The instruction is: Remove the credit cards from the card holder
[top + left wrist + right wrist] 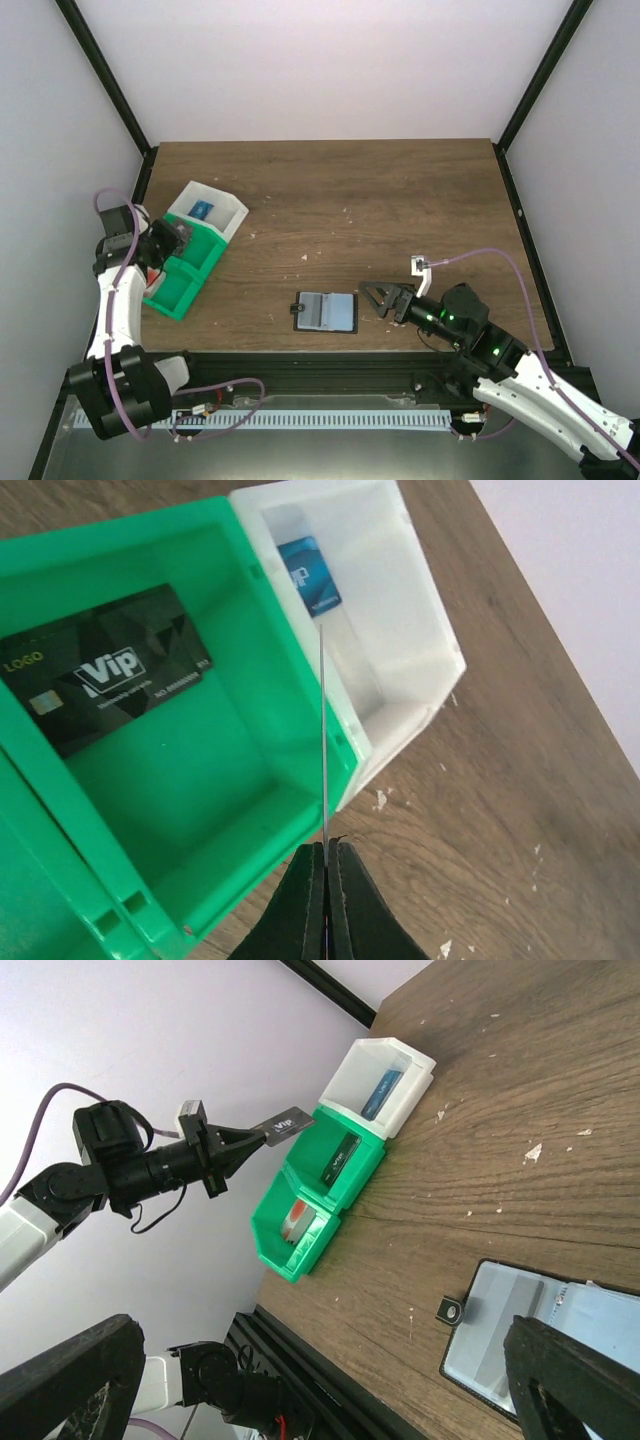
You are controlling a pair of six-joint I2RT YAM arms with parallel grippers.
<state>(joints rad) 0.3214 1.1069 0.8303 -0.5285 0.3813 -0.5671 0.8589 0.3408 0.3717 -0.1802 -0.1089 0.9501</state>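
Your surface [400,200] carries a row of bins [240,212] at the left, white farthest and green nearer. Each holds one card, so they look like sorting spots. The holder [325,312] lies open at the near middle, pockets up; I can't tell whether any cards are inside. Your right end effector [378,298] sits spread wide just right of it, probably to reach in. Your left end effector [327,855], above the bins, pinches a card [285,1122] by its edge, poised to drop it.
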